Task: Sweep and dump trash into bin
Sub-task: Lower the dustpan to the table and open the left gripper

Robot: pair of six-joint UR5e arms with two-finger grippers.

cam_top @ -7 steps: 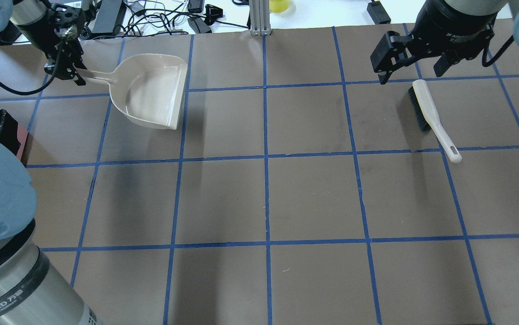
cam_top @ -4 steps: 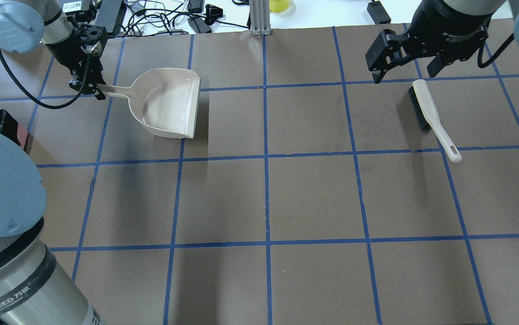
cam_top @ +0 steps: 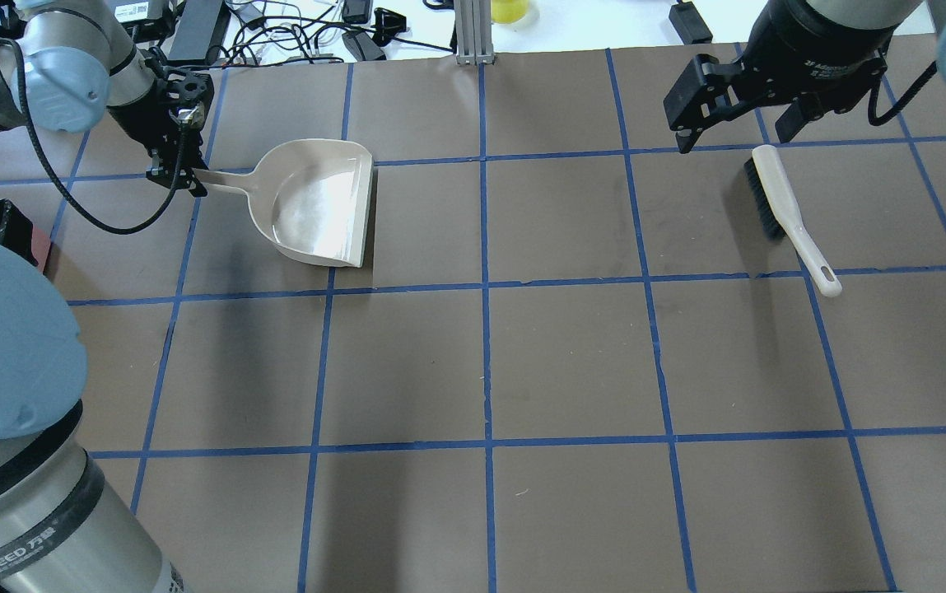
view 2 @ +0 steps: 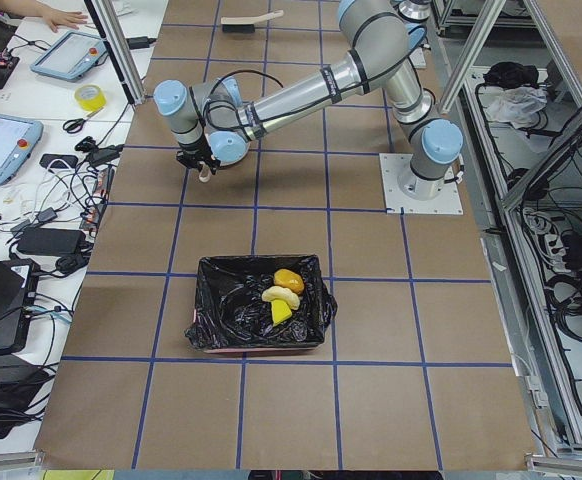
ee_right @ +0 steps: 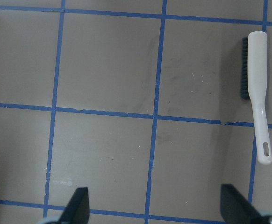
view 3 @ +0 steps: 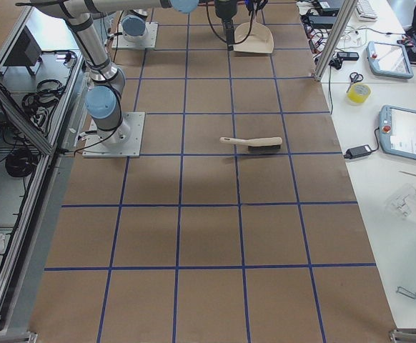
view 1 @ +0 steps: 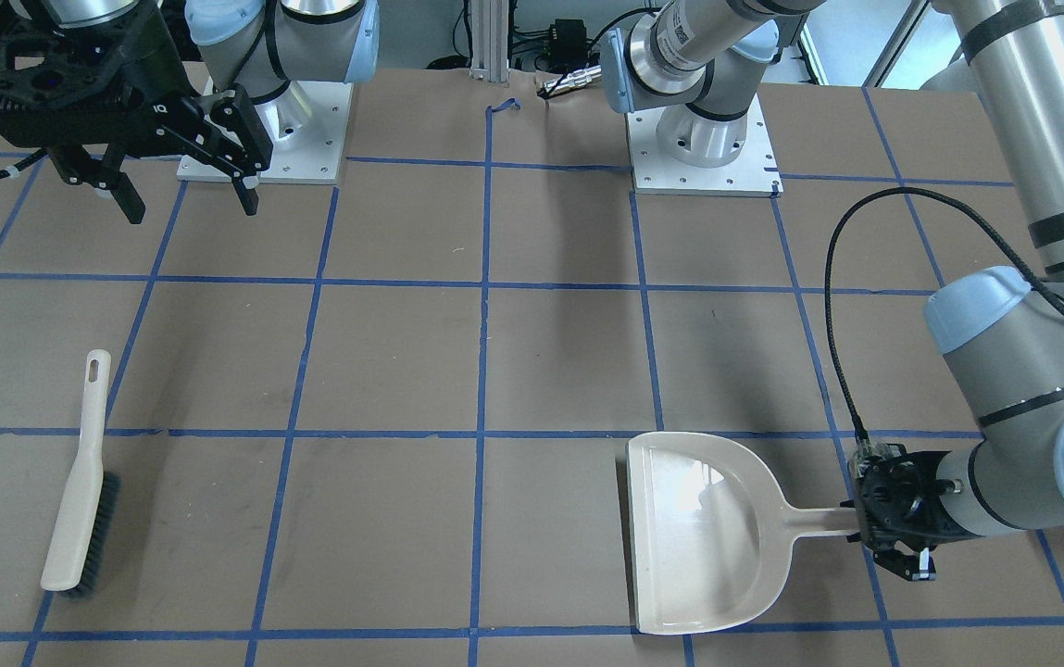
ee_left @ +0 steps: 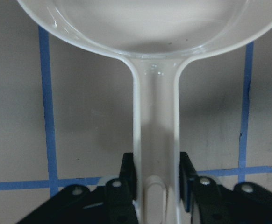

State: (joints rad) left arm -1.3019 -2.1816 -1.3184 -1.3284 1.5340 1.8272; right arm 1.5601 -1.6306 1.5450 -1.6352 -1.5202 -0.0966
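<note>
the left gripper [ee_left: 157, 179] is closed on the end of the beige dustpan [cam_top: 320, 206] handle, with one finger against each side edge of the handle. in the overhead view the dustpan sits at 10 o'clock on the brown table [cam_top: 571, 354], its open mouth facing 3 o'clock; contact with the table surface cannot be confirmed. the right gripper [cam_top: 733, 128] hangs above the table with its jaws spread wide and nothing between them. the hand brush [cam_top: 779, 183] lies flat at 2 o'clock, just beside that gripper but apart from it, its handle tip pointing to 5 o'clock. the bin [view 2: 211, 305] stands at the table's 9 o'clock edge. it contains the potato [view 2: 289, 280], the bread piece [view 2: 281, 297] and the sponge [view 2: 281, 314], clustered together.
</note>
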